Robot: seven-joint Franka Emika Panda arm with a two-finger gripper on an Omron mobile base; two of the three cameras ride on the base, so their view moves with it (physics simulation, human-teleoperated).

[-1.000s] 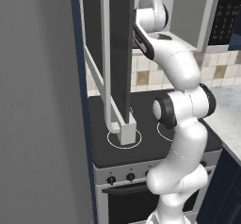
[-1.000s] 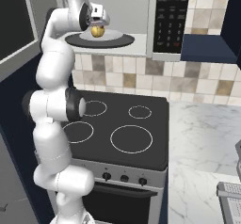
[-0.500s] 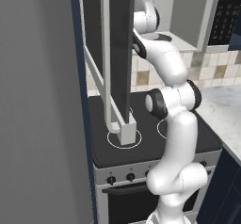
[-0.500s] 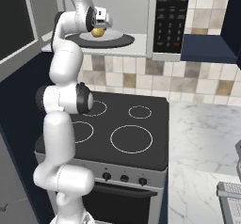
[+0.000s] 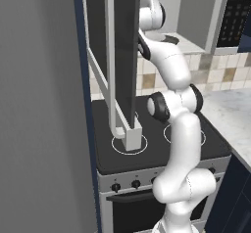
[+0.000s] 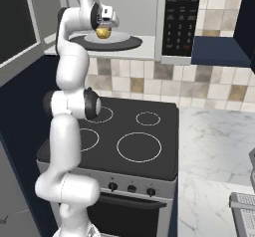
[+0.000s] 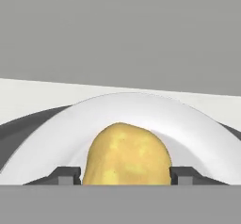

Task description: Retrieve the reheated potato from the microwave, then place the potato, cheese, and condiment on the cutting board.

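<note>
The stove (image 6: 134,131) sits nearest, its black top marked with white burner rings and a row of knobs along its front edge, and the white arm rises from in front of it, climbing past the tiled backsplash (image 6: 149,79). To the stove's right a pale marbled worktop (image 6: 214,146) runs off toward the right edge. In the left base view the microwave door (image 5: 120,56) hangs swung wide open, edge-on to the camera, its lower corner hovering above the stove's front left burner.

Up goes the eye to the microwave (image 6: 149,12), mounted above the back of the stove, black button panel on its right side. Inside its light grey cavity, a dark round turntable (image 6: 127,43) carries a white plate (image 7: 141,115), and right in the middle of that plate sits the potato (image 7: 127,157), golden yellow and lumpy.

And there's the gripper (image 7: 127,177), reached into the cavity from the left, down over the potato. From the hand view, the two dark fingertips (image 7: 66,175) stand one on each side of the potato, snug against its flanks, the potato filling the gap between them. The jaws look drawn in on it, though whether they truly press the skin I cannot tell. The potato rests on the plate.
</note>
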